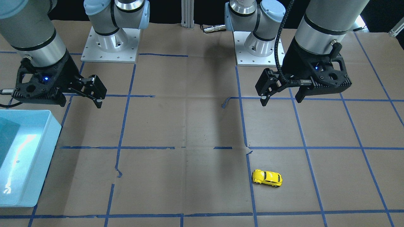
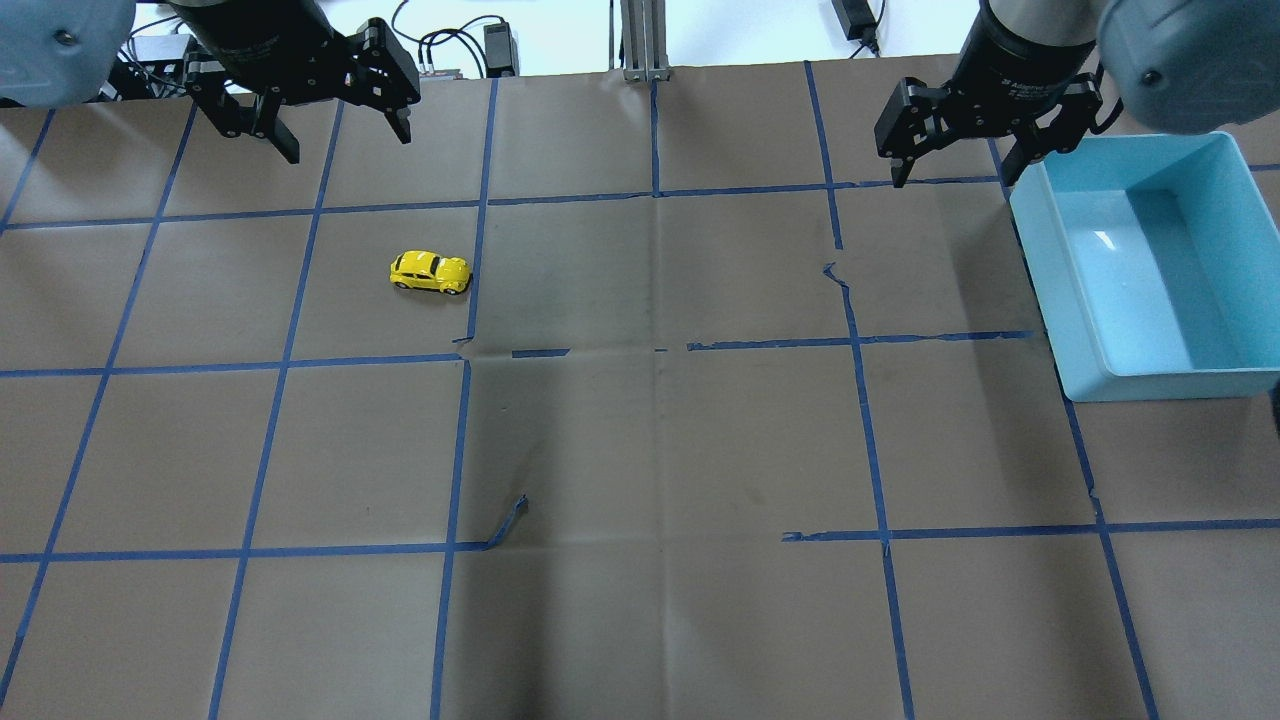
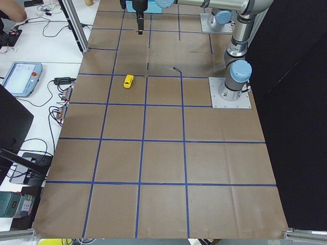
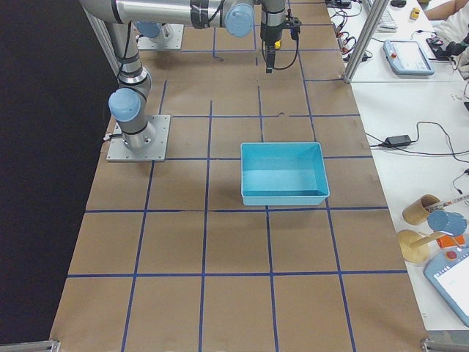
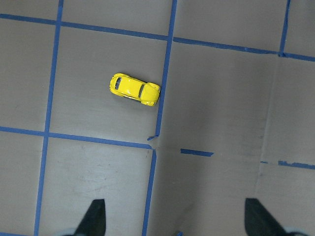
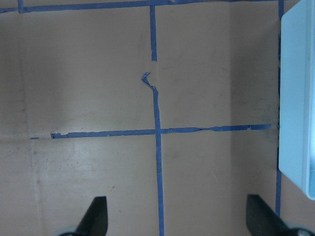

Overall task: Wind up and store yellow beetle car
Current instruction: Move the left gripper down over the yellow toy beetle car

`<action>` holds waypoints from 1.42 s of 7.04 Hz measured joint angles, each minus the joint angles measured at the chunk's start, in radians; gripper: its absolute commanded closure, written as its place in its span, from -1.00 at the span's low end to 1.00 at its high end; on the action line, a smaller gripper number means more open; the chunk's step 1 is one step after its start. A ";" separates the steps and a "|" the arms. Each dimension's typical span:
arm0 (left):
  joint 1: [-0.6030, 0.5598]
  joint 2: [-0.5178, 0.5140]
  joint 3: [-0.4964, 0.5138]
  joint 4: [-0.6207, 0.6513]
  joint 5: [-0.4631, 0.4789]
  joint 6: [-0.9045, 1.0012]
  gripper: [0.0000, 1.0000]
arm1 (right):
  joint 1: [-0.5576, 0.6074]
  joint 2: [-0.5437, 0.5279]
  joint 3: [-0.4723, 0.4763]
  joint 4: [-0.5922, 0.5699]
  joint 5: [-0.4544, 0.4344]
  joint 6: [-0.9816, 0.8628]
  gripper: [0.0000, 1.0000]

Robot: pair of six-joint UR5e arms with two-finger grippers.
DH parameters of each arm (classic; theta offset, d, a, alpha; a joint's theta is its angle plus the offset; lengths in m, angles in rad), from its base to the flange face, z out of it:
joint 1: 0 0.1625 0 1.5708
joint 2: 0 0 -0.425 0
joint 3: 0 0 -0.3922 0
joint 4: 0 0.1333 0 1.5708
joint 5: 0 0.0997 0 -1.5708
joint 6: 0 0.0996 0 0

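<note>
The yellow beetle car [image 1: 267, 178] stands on its wheels on the brown paper, beside a blue tape line. It also shows in the overhead view [image 2: 430, 272], the exterior left view [image 3: 128, 81] and the left wrist view [image 5: 134, 89]. My left gripper [image 2: 347, 145] is open and empty, held above the table some way from the car; it also shows in the front-facing view [image 1: 282, 100]. My right gripper [image 2: 953, 178] is open and empty, next to the light-blue bin [image 2: 1050, 290] and far from the car. The bin holds nothing.
The table is covered in brown paper with a blue tape grid; some tape strips are torn and curl up [image 2: 508, 522]. The arms' base plates [image 1: 109, 47] [image 1: 255, 50] stand at the robot's edge. The bin [image 4: 284, 196] sits on the robot's right side.
</note>
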 measured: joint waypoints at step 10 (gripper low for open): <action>-0.033 0.011 -0.127 0.012 0.003 0.295 -1.00 | -0.002 -0.012 0.001 -0.001 -0.013 -0.001 -1.00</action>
